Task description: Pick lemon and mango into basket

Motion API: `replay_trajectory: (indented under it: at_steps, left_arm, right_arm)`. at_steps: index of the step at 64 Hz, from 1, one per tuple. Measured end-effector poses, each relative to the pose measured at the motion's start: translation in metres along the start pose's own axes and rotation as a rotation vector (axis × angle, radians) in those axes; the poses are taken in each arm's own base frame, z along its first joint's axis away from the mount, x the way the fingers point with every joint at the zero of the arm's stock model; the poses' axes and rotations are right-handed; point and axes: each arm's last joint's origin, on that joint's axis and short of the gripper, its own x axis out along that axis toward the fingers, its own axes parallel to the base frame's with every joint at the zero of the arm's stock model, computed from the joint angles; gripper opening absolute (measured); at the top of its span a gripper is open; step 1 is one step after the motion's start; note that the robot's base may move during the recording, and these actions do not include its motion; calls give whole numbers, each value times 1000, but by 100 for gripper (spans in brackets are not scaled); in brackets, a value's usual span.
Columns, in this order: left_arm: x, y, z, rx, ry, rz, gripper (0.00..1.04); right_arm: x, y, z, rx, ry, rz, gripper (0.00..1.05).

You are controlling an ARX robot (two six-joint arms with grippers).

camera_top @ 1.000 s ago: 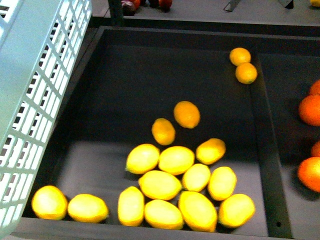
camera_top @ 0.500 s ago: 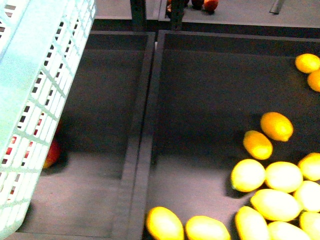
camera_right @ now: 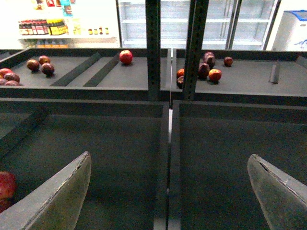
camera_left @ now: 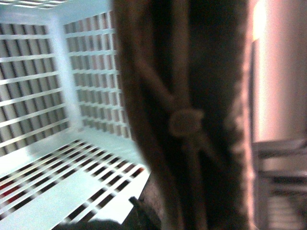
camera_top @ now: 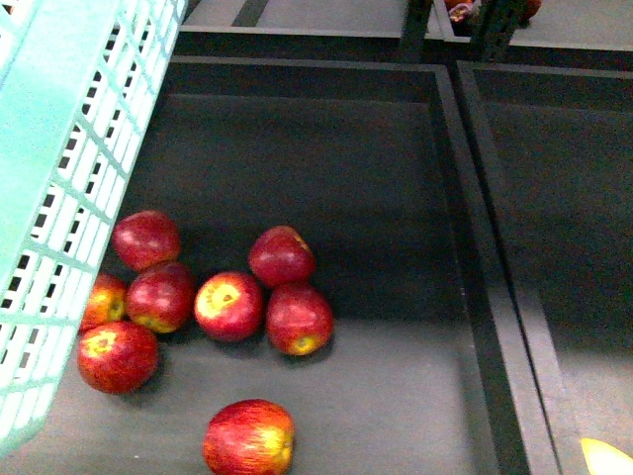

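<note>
Basket [camera_top: 59, 198]: stood at the left, beside a bin [camera_top: 326, 158] of red apples [camera_top: 227, 305]; its visible floor was bare. Lemon [camera_top: 605, 458]: a yellow sliver, well apart. Mango: unseen. Right gripper [camera_right: 169, 156]: jaws apart, empty. Left gripper: undeterminable behind the brown handle [camera_left: 187, 120]. Both picks judged outstanding.

Dark grey bin [camera_top: 326, 158] holds eight red apples with yellow patches. Seven are clustered [camera_top: 228, 306] at its near left, several of them touching; one lone apple [camera_top: 249, 437] lies nearer the front edge. A raised divider [camera_top: 473, 247] separates this bin from the neighbouring bin [camera_top: 574, 218] on the right. Right wrist view: two metal uprights [camera_right: 153, 48], a rear shelf [camera_right: 96, 72] carrying scattered red and dark fruit [camera_right: 125, 56], glass-door coolers [camera_right: 216, 21] and stocked bottles [camera_right: 48, 26] behind.
</note>
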Motion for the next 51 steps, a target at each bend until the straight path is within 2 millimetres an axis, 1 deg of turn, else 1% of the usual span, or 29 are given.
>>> replay_trajectory:
  at_steps: [1,3,4,5,8,9,14,19,21,26,37,38,45,51]
  left_arm:
    - [1,-2,-1,33,25,22,5]
    - [5,-8,-5,162,87,91,5]
    - [7,-10,-6,186,106,110,5]
    - [11,-12,-11,259,145,144,5]
    - [23,-13,-21,371,207,180,5]
    - [30,-14,-27,414,233,191,5]
    - [55,-12,-48,493,298,228,5]
    - [84,-13,-75,555,359,242,5]
    - [88,-15,-80,563,374,237,5]
    - [103,-24,-102,579,448,202,5]
    - [123,-35,-146,575,612,130,5]
    - [126,-36,-154,575,640,119,5]
    - [129,-38,-178,582,722,87,5]
    - [125,-39,-194,595,783,46,5]
  right_arm:
    - [0,0,0,0,0,-1,96]
    - [0,0,0,0,0,-1,96]
    - [0,0,0,0,0,-1,96]
    - [0,0,0,0,0,-1,96]
    - [0,0,0,0,0,-1,96]
    - [0,0,0,0,0,-1,96]
    - [0,0,0,0,0,-1,96]
    - [0,0,0,0,0,-2,96]
    - [0,0,0,0,0,-2,96]
    - [0,0,0,0,0,-2,96]
    - [0,0,0,0,0,-2,96]
    - [0,0,0,0,0,-2,96]
    - [0,0,0,0,0,-2,96]
    - [0,0,0,0,0,-2,96]
